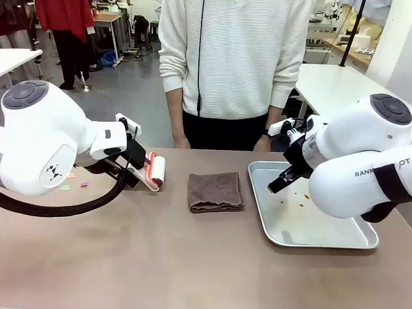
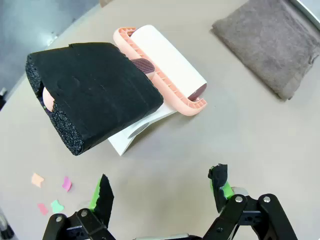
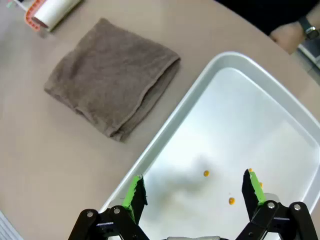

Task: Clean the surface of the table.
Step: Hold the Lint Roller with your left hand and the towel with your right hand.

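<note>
Stretching across the lower front view, the table (image 1: 129, 257) shows its tan top, with the far edge running just in front of the person's hands (image 1: 181, 140). A folded brown cloth (image 1: 215, 191) lies near the middle. At its 9 o'clock a lint roller (image 1: 156, 170) rests apart from it, a white roll in a pink frame, with a black foam block (image 2: 92, 95) on its handle end. A few coloured paper scraps (image 1: 71, 183) lie farther out at 9 o'clock, under the left arm. At the cloth's 3 o'clock sits a metal tray (image 1: 322, 238), its raised rim separated from the cloth by a narrow bare strip; small orange crumbs (image 3: 206, 173) dot its floor. The widest bare stretch lies at 6 o'clock from the cloth, across the near half of the top.

The left gripper (image 2: 161, 190) hangs above bare table at 6 o'clock from the foam block in its wrist view, fingers spread and grasping nothing. The right gripper (image 3: 194, 187) hovers over the tray, one finger (image 3: 135, 192) just above the rim's edge, jaws likewise wide and holding nothing
</note>
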Robot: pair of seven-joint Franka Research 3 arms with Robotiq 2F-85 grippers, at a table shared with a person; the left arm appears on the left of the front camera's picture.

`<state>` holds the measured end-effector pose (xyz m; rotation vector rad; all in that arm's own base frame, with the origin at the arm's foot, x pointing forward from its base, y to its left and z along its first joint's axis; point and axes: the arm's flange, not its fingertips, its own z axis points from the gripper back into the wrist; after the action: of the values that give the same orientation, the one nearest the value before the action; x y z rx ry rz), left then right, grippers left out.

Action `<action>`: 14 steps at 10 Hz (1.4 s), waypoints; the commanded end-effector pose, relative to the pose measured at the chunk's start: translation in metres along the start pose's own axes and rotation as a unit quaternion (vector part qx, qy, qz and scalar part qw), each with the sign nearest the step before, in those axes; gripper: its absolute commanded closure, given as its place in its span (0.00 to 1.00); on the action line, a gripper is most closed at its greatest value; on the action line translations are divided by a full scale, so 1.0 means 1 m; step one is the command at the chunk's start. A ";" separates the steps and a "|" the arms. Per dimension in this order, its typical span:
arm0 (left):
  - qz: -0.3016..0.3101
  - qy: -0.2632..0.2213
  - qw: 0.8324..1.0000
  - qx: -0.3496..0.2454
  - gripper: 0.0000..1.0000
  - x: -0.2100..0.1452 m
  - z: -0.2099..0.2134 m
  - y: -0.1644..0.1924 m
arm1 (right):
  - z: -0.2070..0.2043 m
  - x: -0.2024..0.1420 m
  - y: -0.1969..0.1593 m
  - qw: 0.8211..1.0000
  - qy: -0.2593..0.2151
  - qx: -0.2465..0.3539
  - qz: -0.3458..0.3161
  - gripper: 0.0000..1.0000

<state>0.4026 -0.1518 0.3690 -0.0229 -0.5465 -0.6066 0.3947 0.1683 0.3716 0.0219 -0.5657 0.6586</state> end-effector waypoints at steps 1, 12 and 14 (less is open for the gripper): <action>0.000 -0.002 1.000 0.001 0.00 0.001 0.001 0.000 | 0.000 0.000 0.000 1.000 0.000 0.000 0.000 0.00; 0.000 -0.002 1.000 0.001 0.00 0.001 0.001 0.000 | 0.000 0.000 0.000 1.000 0.000 0.000 0.000 0.00; 0.000 -0.002 1.000 0.001 0.00 0.001 0.001 0.000 | 0.000 0.000 0.000 1.000 0.000 0.000 0.000 0.00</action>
<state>0.4022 -0.1528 0.3690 -0.0217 -0.5466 -0.6088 0.3946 0.1684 0.3716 0.0214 -0.5657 0.6592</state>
